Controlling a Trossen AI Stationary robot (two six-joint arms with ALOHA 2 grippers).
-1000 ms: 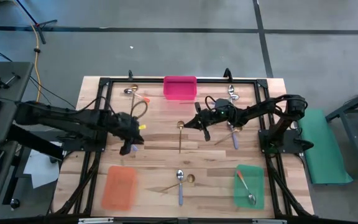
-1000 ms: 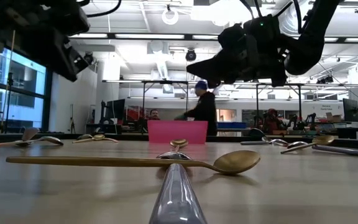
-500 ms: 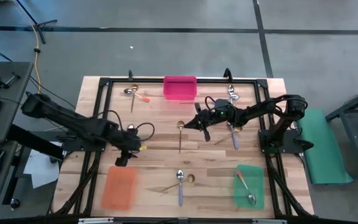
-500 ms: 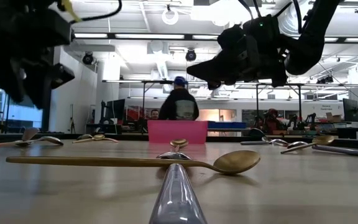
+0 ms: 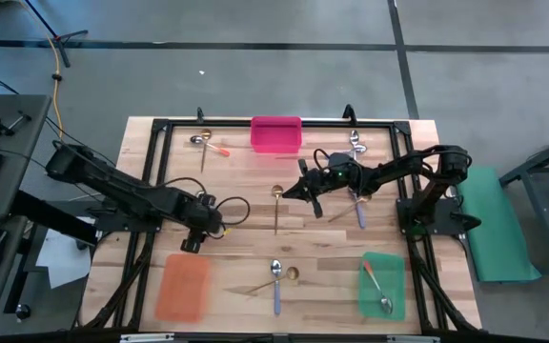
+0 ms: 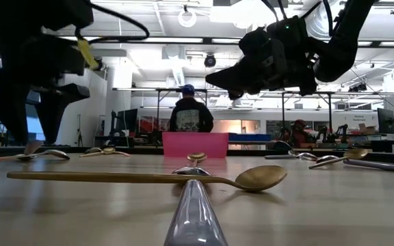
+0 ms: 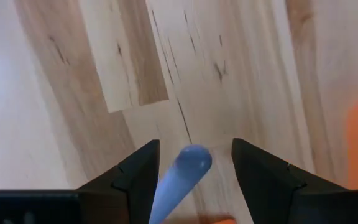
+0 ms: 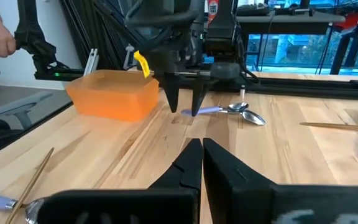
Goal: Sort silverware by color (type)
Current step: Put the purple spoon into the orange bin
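**Operator:** Looking at the left side first, what have I got?

**Spotter:** Your left gripper (image 5: pixel 191 245) points down at the table just off the far right corner of the orange tray (image 5: pixel 181 289). Its jaws are about half open. You can see a blue-handled spoon (image 7: pixel 188 171) lying on the wood between the two fingers (image 7: pixel 138 174), and neither one touches it. From your right wrist camera, that spoon's bowl sticks out on the side away from the orange tray.

**Operator:** And my right arm?

**Spotter:** Your right gripper (image 5: pixel 315 202) hangs above the middle of the table, well to the right of the orange tray and farther back. Its jaws are pressed together and you hold nothing in them.

**Operator:** Where is the rest of the silverware?

**Spotter:** You have a gold spoon (image 5: pixel 276 210) lying alone just beside the right gripper, on the side nearer the orange tray. A second blue spoon (image 5: pixel 275 283) lies level with the orange tray, to its right, with another gold one (image 5: pixel 267 284) crossing it. Farther along that same edge, the green tray (image 5: pixel 395 265) holds an orange-handled spoon (image 5: pixel 374 279). Straight back from the orange tray, at the far edge, you have a small cluster (image 5: pixel 206 145). Right of that cluster is the pink tray (image 5: pixel 275 134), and more spoons (image 5: pixel 355 143) lie beyond it.
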